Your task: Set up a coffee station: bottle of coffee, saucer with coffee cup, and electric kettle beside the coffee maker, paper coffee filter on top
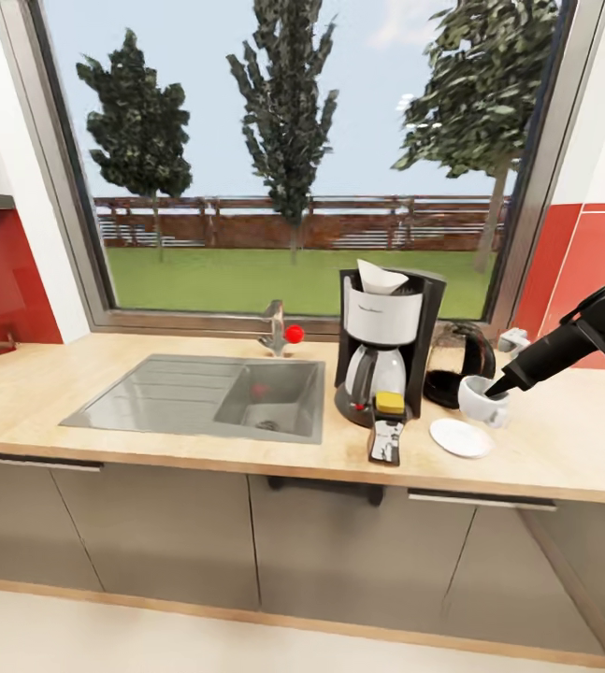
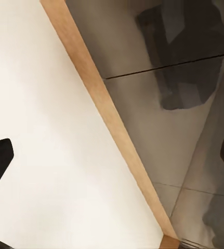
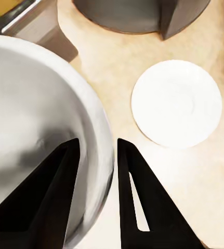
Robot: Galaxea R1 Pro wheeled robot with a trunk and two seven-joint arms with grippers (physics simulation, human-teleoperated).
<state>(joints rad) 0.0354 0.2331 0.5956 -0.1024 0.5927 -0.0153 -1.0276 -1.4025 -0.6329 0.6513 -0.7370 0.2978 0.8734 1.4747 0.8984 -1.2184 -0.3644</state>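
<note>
Nearest on the light wood-grain countertop (image 1: 199, 449), our right gripper (image 3: 96, 155) pinches the rim of the small white ceramic coffee cup (image 1: 482, 400): light, stiff, glossy and fragile, tilted just beside the flat white saucer (image 1: 461, 437). Beyond stands the black coffee maker (image 1: 386, 350). The left gripper is open and empty.

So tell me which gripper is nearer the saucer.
Right. The right gripper holds the coffee cup by its rim just beside the saucer; the left gripper hangs low by the cabinet fronts.
</note>
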